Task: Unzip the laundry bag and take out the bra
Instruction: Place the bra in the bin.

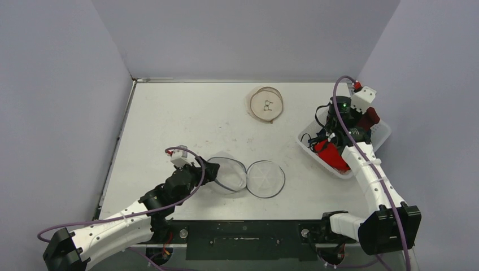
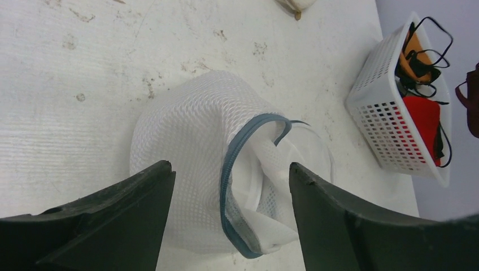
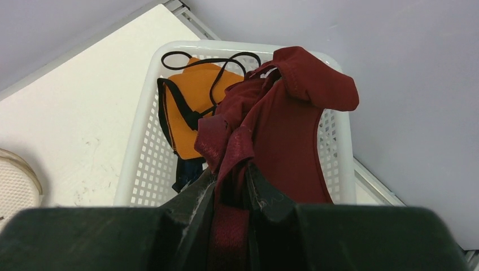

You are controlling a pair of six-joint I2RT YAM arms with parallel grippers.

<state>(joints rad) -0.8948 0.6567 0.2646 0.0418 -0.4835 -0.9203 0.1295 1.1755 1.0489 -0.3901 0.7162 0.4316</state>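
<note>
The white mesh laundry bag [image 1: 230,174] with a blue-grey zipper [image 2: 231,169] lies unzipped at the table's front middle, its two round halves spread apart. My left gripper [image 1: 210,171] is open, its fingers on either side of the bag's zipper edge [image 2: 228,175] without closing on it. My right gripper [image 1: 366,121] is shut on a dark red bra [image 3: 271,118] and holds it over the white basket [image 3: 144,113]. The bra also shows in the top view [image 1: 370,119].
The white perforated basket [image 1: 379,138] at the right holds an orange garment with black straps [image 3: 192,96] and a red garment [image 1: 332,155]. A second round mesh bag [image 1: 266,104] lies at the back of the table. Grey walls enclose the sides.
</note>
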